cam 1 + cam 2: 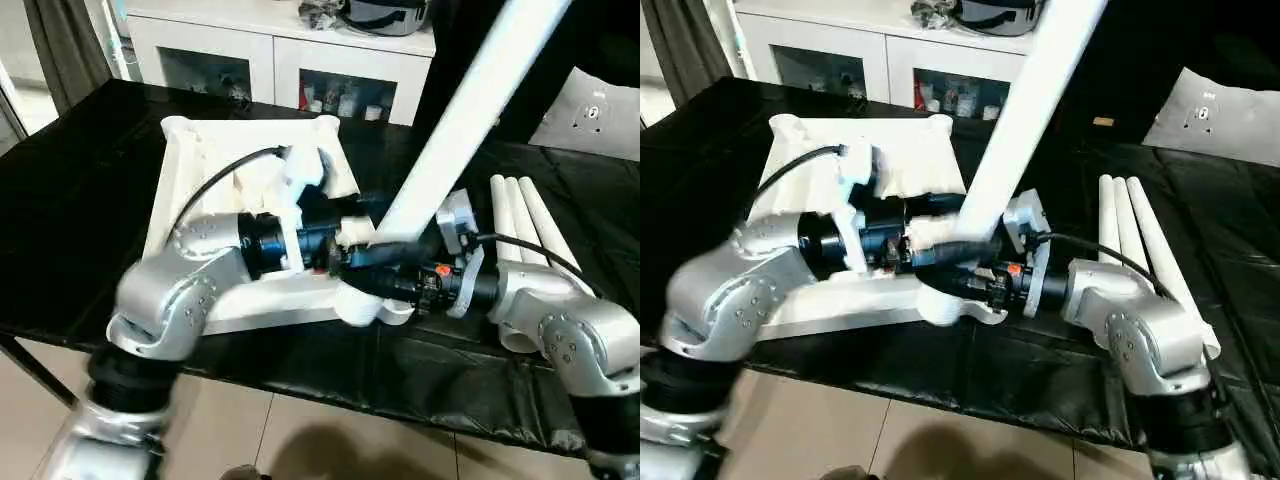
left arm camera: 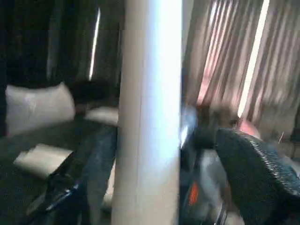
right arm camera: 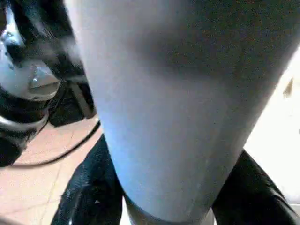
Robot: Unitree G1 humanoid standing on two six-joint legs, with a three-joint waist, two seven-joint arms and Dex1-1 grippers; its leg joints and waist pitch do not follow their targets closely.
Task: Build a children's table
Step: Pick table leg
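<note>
Table top: white plastic rectangular table top (image 1: pixel 215 170) lies ribbed underside up on the black-covered work table (image 1: pixel 70 200), well to my left side of the scene. Its near corner socket (image 1: pixel 372 305) sits at the table's front edge, between my two wrists.

Left gripper (image 1: pixel 345 250): reaches in from the left to the base of the leg. In my left wrist view the two black fingers (image 2: pixel 255 164) stand apart on either side of the tube with gaps showing; I read this claw as released, not pressing.

Leg in hand: one long white tapered tube leg (image 1: pixel 470 110) is held at a slant in the air, leaning up and away to the right. Foot is free in the air, not seated in the socket.

Right gripper (image 1: pixel 385 262): comes in from the right, clenched around the lower end of the slanted leg. My right wrist view has black fingers (image 3: pixel 89 187) hugging the tube on both sides.

Spare legs: three more white tube legs (image 1: pixel 520 225) lie side by side on the cloth, right of my right wrist, untouched.

Progress, my judgement: early. First leg still held in the air, not upright yet; three legs left, then the table needs turning over.
</note>
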